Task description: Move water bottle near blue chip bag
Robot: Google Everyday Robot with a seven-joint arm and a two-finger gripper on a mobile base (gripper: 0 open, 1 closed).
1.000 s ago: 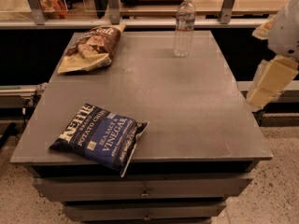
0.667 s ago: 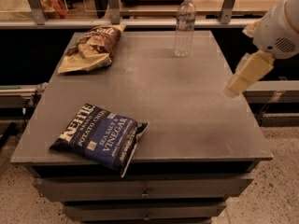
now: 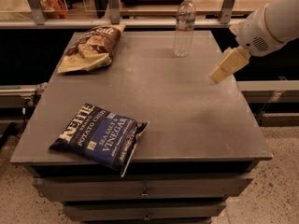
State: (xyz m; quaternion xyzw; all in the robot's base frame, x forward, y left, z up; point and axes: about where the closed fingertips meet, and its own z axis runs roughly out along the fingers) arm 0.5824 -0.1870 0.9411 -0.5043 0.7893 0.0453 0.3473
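Our gripper (image 3: pixel 222 71) hangs over the right side of the worktop (image 3: pixel 187 106), carrying nothing; we cannot tell how wide it stands. The blue chip bag (image 3: pixel 100 136) lies near-left. The water bottle (image 3: pixel 185 27) stands upright, far-centre. We judge the reach is under way; next comes grasping the bottle.

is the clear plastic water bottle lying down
No, the clear plastic water bottle stands upright on the grey table, the gripper off to its right.

gripper (image 3: pixel 219 73) moved left over table (image 3: pixel 187 101), nearer water bottle (image 3: pixel 185 28)
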